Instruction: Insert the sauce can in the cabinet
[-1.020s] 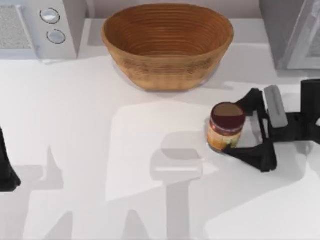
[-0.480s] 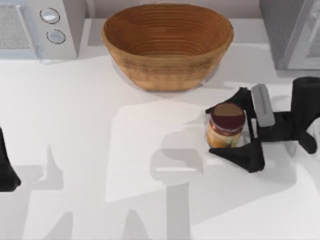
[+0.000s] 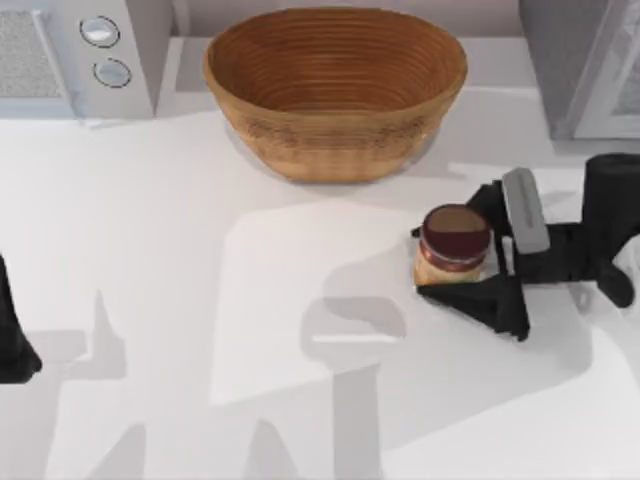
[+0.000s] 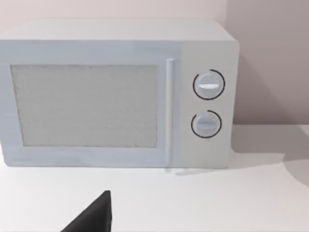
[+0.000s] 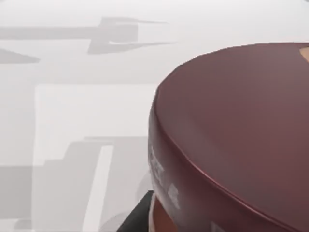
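At the table's far left edge in the top view, the left arm (image 3: 12, 340) sits parked, well away from the work; its wrist camera looks at the microwave (image 4: 116, 92) with two round knobs, and I cannot tell how its fingers stand. Moving right, the woven basket (image 3: 335, 90) rests at the back middle of the table (image 3: 200, 300). Right of that, the sauce can (image 3: 453, 245) stands upright on the table, between the two dark fingers of the right gripper (image 3: 465, 250), which reaches in from the right side. The fingers look drawn in against the can's sides, one behind it and one in front, though the top view is not clear enough to be sure both pads truly touch. The right wrist view has the maroon lid (image 5: 236, 135) very close, so the can sits deep between the fingers. At the back right corner stands the cabinet (image 3: 580, 65), near the can.

The main risk is a weak or uneven pinch: a round, smooth can could slip or tip when lifted. A low carry could also knock it against the cabinet's frame.
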Motion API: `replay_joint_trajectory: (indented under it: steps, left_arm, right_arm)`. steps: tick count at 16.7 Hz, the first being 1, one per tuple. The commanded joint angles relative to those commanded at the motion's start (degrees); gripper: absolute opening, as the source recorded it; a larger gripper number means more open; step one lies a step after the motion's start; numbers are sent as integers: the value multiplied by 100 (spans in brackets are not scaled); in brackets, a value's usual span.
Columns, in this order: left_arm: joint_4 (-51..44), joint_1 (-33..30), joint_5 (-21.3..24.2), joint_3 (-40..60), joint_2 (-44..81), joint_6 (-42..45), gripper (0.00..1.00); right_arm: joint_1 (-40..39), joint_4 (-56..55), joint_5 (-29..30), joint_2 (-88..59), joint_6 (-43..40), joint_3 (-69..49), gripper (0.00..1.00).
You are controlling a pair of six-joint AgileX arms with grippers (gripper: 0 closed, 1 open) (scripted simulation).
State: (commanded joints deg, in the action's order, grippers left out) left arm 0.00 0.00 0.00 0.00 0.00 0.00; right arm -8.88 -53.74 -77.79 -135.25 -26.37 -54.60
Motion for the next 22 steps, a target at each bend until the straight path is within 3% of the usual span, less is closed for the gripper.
replay_joint_trajectory:
  steps: [7,17,22]
  left_arm:
    - [0,0,0,0,0,0,100]
    - [0,0,0,0,0,0,100]
    - [0,0,0,0,0,0,100]
  right_arm:
    - [0,0,0,0,0,0,2]
    - [18,18,-4,10,5,-4,0]
    - [42,866,-27,843,-7,-149,0]
